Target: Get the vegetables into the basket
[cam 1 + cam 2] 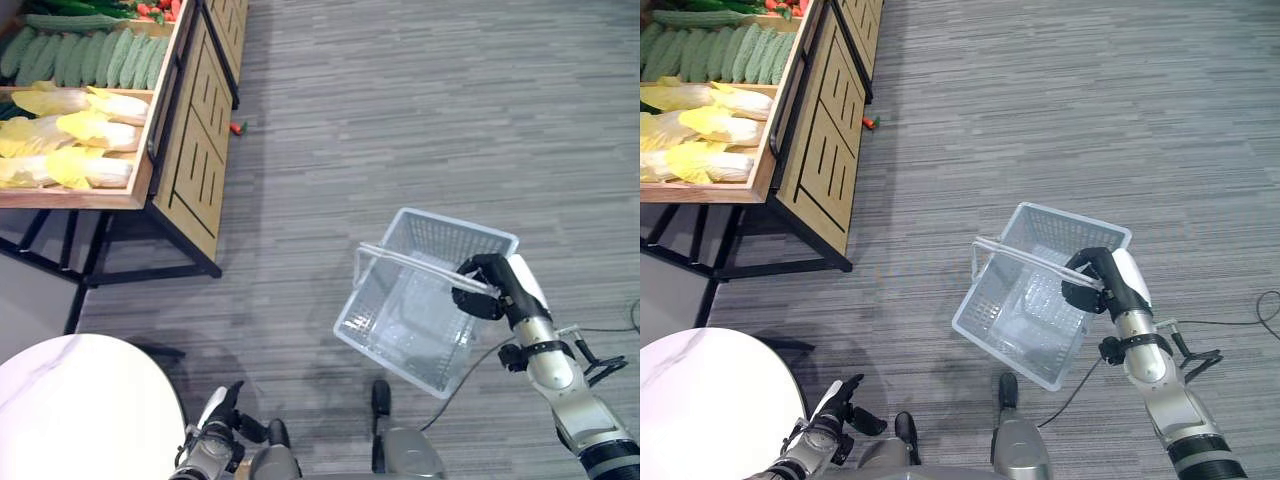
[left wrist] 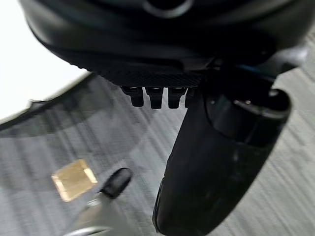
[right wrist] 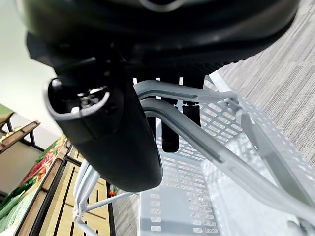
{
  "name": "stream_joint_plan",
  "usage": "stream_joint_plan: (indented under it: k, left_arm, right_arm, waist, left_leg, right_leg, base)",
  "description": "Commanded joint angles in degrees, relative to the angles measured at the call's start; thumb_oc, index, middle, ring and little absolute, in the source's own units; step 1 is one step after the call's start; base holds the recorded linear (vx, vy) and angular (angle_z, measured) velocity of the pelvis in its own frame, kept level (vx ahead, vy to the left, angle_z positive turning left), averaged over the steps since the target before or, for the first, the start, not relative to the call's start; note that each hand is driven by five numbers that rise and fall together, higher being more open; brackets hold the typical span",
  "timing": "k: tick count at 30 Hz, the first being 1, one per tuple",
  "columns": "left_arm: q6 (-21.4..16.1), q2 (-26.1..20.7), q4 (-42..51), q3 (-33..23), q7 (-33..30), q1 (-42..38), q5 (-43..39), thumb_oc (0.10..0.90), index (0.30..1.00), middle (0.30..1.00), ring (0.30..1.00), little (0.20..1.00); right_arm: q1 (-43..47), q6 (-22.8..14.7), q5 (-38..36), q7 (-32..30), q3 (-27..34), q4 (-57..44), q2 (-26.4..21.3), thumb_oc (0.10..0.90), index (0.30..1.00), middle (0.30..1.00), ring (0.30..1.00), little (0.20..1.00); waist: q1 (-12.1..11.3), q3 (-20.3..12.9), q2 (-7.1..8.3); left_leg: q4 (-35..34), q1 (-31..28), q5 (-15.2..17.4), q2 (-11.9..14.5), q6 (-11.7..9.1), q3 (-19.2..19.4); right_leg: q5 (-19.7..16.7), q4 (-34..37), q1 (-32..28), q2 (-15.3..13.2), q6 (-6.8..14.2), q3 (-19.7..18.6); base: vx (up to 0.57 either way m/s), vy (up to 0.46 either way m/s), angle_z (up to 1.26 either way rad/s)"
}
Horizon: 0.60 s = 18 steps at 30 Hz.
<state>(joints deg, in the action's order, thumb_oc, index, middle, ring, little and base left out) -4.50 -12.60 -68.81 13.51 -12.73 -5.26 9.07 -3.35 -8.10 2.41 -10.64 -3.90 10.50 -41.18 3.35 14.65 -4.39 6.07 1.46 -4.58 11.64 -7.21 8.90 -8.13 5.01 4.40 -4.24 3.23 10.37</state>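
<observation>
A light grey plastic basket (image 1: pixel 462 233) hangs above the floor at the right, and nothing lies inside it. My right hand (image 1: pixel 482 286) is shut on its two handles (image 3: pixel 197 125), with the thumb (image 3: pixel 110 137) beside them. The vegetables lie on a wooden stand (image 1: pixel 190 140) at the upper left: pale yellow cabbages (image 1: pixel 80 130), green ridged gourds (image 1: pixel 95 55) and red peppers (image 1: pixel 160 8). My left hand (image 1: pixel 218 418) is low at the bottom left with its fingers (image 2: pixel 155 96) relaxed, holding nothing, far from the stand.
A round white table (image 1: pixel 70 410) stands at the lower left beside my left hand. A small red vegetable (image 1: pixel 236 128) lies on the grey floor by the stand. The stand's black legs (image 1: pixel 100 250) reach out toward the table.
</observation>
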Motion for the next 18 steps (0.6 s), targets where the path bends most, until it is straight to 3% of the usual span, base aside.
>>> stream_joint_plan:
  k: [1, 2, 4, 6, 7, 9, 13, 15, 18]
  left_arm:
    - [0.8, -3.0, -2.1, 0.8, -2.0, 0.2, 0.6, 0.900, 1.000, 1.000, 1.000, 1.000]
    - [0.8, -3.0, -2.8, 0.5, -2.0, 0.7, 0.4, 0.900, 1.000, 1.000, 1.000, 1.000]
    - [0.9, -2.9, -3.7, 0.0, -1.9, 1.7, 0.5, 0.900, 1.000, 1.000, 1.000, 1.000]
    - [1.0, -2.7, -4.8, 0.0, -1.6, 2.4, 1.1, 0.900, 1.000, 1.000, 1.000, 1.000]
    - [1.0, -2.7, -4.8, 0.0, -1.6, 2.4, 1.1, 0.900, 1.000, 1.000, 1.000, 1.000]
    - [1.1, -2.5, -5.3, 0.6, -1.1, 3.8, 2.1, 0.900, 1.000, 1.000, 1.000, 1.000]
    - [1.2, -2.4, -5.6, 0.1, -0.6, 5.8, 2.8, 0.900, 1.000, 1.000, 1.000, 1.000]
    - [1.3, -2.4, -6.0, -0.1, -0.4, 6.2, 2.9, 0.900, 1.000, 1.000, 1.000, 1.000]
    - [1.5, -2.1, -6.8, 0.3, 0.4, 6.2, 4.5, 0.900, 1.000, 1.000, 1.000, 1.000]
  right_arm:
    - [4.7, -6.7, -0.6, -4.4, 5.8, -7.3, -3.0, 0.400, 0.300, 0.300, 0.300, 0.300]
    - [5.2, -6.6, -0.7, -4.6, 5.7, -6.7, -3.2, 0.400, 0.300, 0.300, 0.300, 0.300]
    - [5.4, -6.6, -0.8, -4.4, 5.6, -6.6, -3.3, 0.400, 0.300, 0.300, 0.300, 0.300]
    - [5.1, -6.3, -0.5, -4.5, 6.0, -6.6, -3.5, 0.400, 0.300, 0.300, 0.300, 0.300]
    - [5.1, -6.3, -0.5, -4.5, 6.0, -6.6, -3.5, 0.400, 0.300, 0.300, 0.300, 0.300]
    - [5.9, -6.3, -0.1, -5.4, 5.6, -5.8, -3.4, 0.400, 0.300, 0.300, 0.300, 0.300]
    - [5.9, -5.8, 1.4, -4.9, 5.2, -6.0, -3.2, 0.400, 0.300, 0.300, 0.300, 0.300]
    - [5.7, -5.6, 1.6, -4.6, 5.2, -6.3, -2.9, 0.400, 0.300, 0.300, 0.300, 0.300]
    - [3.9, -5.0, 3.0, -4.2, 5.8, -6.8, -1.0, 0.400, 0.300, 0.300, 0.300, 0.300]
  waist:
    - [-2.6, -1.2, 2.91]
    - [-3.3, -1.1, 3.32]
    - [-3.8, -1.3, 3.82]
    - [-4.6, -1.5, 3.71]
    - [-4.6, -1.5, 3.72]
    - [-6.4, -1.4, 2.97]
    - [-8.3, -1.8, 2.33]
    - [-8.5, -2.3, 2.25]
    - [-8.4, -3.7, 2.90]
  left_leg:
    - [6.4, 2.7, -0.3, -5.0, 0.0, -5.5]
    - [5.6, 5.0, 0.8, -7.2, 0.8, -6.7]
    - [3.5, 7.3, 1.7, -7.4, 1.7, -6.1]
    - [0.2, 9.8, -1.7, -5.6, 1.5, -4.5]
    - [0.2, 9.8, -1.7, -5.6, 1.5, -4.5]
    - [-5.9, 12.7, -6.4, -4.7, 0.6, -5.4]
    - [-9.2, 12.8, -9.1, -4.3, -0.4, -6.2]
    - [-9.5, 12.0, -8.8, -4.3, 0.1, -6.2]
    - [-9.2, 10.1, -7.6, -6.1, 1.6, -4.8]
  right_leg:
    - [7.9, -9.3, 0.4, -1.2, 1.2, -2.0]
    - [7.9, -8.9, -0.1, -1.3, 1.4, -2.1]
    - [8.1, -8.1, -1.0, -1.4, 1.9, -2.3]
    - [8.6, -7.2, -2.5, -1.3, 2.0, -1.8]
    - [8.6, -7.3, -2.5, -1.3, 2.0, -1.8]
    - [10.6, -7.0, -5.0, -0.4, 1.9, -2.4]
    - [12.9, -7.2, -9.1, 0.3, 2.1, -4.9]
    - [13.4, -7.2, -9.7, 0.4, 2.3, -5.4]
    - [13.5, -7.5, -11.5, -2.5, 3.9, -6.1]
  base:
    - [0.11, -0.138, 0.12]
    - [0.11, -0.126, 0.07]
    - [0.17, -0.079, 0.03]
    - [0.17, -0.002, -0.01]
    - [0.23, 0.049, 0.00]
    - [0.30, 0.068, -0.09]
    - [0.31, 0.123, -0.28]
    - [0.23, 0.155, -0.47]
    - [0.28, 0.274, -0.22]
